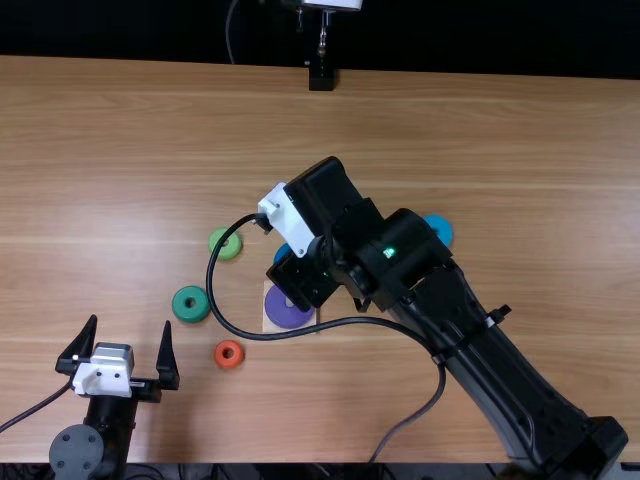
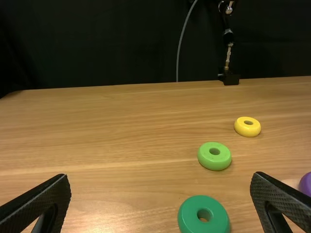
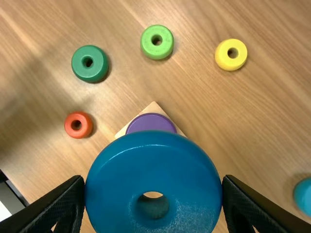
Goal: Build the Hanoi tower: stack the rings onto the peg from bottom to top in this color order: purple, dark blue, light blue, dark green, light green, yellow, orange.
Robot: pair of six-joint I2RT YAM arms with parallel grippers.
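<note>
Dark blue ring: gripped across its outer rim by right gripper, near purple ring. Judged light, stiff, somewhat slippery; rim hold leaves centre free. Left gripper: spread, empty.

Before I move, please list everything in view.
Table: 1, light brown, below.
Base: 1, beige, on table.
Ring: 1, purple, on base.
Ring: 1, dark blue, in right pincer.
Ring: 1, light blue, right of base.
Ring: 1, dark green, left of base.
Ring: 1, light green, back left.
Ring: 1, yellow, behind base.
Ring: 1, orange, front left.
Fixture: 1, mostly black, far edge.
Hanging cable: 1, grey, behind table.
Backdrop: 1, black, behind.
Arms: 2, black, near edge.
Left pincer: 1, black, front left.
Right pincer: 1, black, near base.
</note>
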